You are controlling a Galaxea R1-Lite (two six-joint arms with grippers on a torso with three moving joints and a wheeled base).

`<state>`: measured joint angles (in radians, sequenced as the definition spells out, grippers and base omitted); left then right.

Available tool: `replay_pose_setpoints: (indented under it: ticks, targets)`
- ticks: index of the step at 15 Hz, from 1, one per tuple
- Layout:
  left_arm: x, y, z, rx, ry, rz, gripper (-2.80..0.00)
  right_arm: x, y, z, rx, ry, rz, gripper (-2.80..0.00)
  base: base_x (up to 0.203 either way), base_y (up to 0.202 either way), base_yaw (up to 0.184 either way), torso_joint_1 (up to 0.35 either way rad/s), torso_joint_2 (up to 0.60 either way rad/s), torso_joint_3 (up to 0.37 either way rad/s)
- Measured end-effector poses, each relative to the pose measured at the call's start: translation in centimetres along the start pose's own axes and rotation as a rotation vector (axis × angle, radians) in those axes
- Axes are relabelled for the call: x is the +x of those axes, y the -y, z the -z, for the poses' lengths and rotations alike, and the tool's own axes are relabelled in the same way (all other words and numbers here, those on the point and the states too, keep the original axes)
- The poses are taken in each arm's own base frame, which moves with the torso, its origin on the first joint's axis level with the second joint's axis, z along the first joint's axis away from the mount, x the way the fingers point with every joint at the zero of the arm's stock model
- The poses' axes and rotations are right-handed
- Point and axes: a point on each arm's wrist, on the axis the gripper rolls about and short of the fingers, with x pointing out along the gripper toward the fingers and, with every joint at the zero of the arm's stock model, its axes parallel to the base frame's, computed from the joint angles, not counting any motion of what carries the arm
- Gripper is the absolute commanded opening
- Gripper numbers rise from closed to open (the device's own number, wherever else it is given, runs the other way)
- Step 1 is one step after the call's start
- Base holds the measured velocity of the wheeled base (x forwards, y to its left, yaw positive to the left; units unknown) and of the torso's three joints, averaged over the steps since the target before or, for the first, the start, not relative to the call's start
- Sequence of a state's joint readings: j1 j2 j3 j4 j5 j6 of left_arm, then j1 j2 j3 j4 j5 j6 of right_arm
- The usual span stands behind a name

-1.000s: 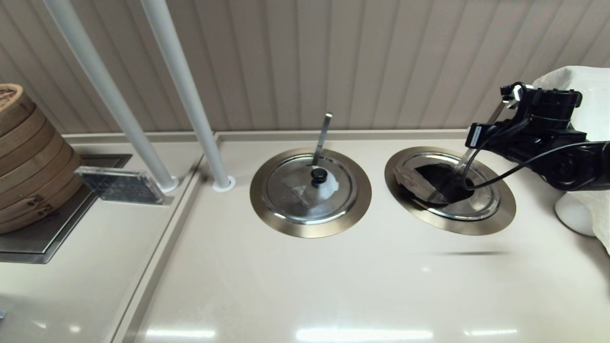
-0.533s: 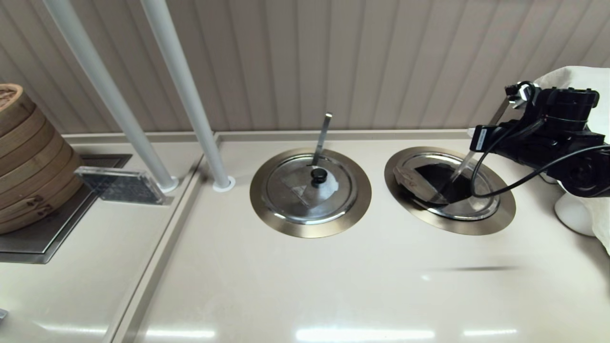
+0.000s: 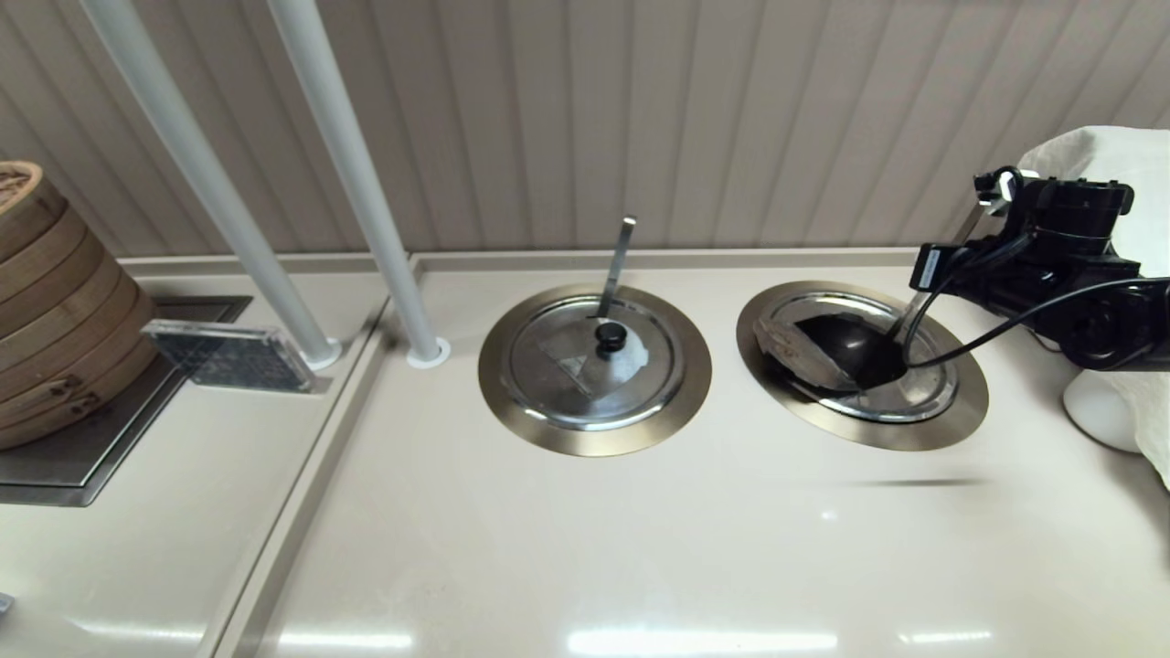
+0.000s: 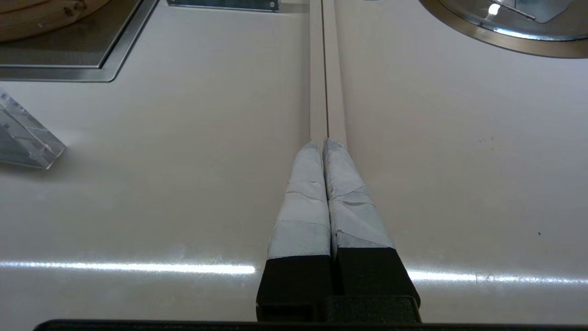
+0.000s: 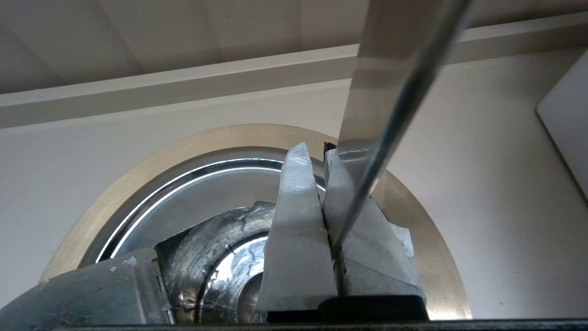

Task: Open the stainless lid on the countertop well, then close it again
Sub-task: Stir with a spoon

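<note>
The stainless lid [image 3: 923,393] lies in the right countertop well [image 3: 868,437]. Its steel edge is level inside the bronze ring. Its middle shows as a dark patch, and the knob is hidden. The flat utensil handle [image 3: 914,306] slants up to the right from the lid. My right arm [image 3: 1051,274] hangs over the well's right side. In the right wrist view my right gripper [image 5: 313,149] is shut over the lid [image 5: 206,193] and ring [image 5: 257,135]. The handle's [image 5: 390,69] thin edge runs into the seam between the fingers. My left gripper [image 4: 321,141] is shut over bare counter.
The twin lid [image 3: 585,384], with a black knob [image 3: 611,336] and a near-upright handle, fills the left well. Two white poles [image 3: 366,183] rise to the left of it. A bamboo steamer stack [image 3: 55,302] and a clear block [image 3: 228,356] stand far left. A white cloth-covered object [image 3: 1124,183] sits behind the right arm.
The right arm has shifted right and sunk slightly, and the slanting handle has moved with it. The dark patch on the lid went from a wedge to a rounder shape.
</note>
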<state>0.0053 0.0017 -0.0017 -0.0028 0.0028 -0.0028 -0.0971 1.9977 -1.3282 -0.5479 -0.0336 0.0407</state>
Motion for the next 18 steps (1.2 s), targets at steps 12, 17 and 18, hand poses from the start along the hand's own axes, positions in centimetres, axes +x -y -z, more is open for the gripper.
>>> replay_pose_setpoints:
  ticks: [12,17,18]
  targets:
    - [0.0,0.0,0.0,0.000,0.000,0.000,-2.80,2.1,-2.0,0.8,0.074,-0.026,0.056,0.00,0.000,0.000,0.000,0.000,0.00,0.000]
    - [0.0,0.0,0.0,0.000,0.000,0.000,-2.80,2.4,-2.6,1.5,0.062,-0.068,0.052,0.00,0.000,0.000,0.000,0.000,0.00,0.000]
    - [0.0,0.0,0.0,0.000,0.000,0.000,-2.80,2.2,-2.8,1.5,0.060,-0.076,0.048,0.00,0.000,0.000,0.000,0.000,0.00,0.000]
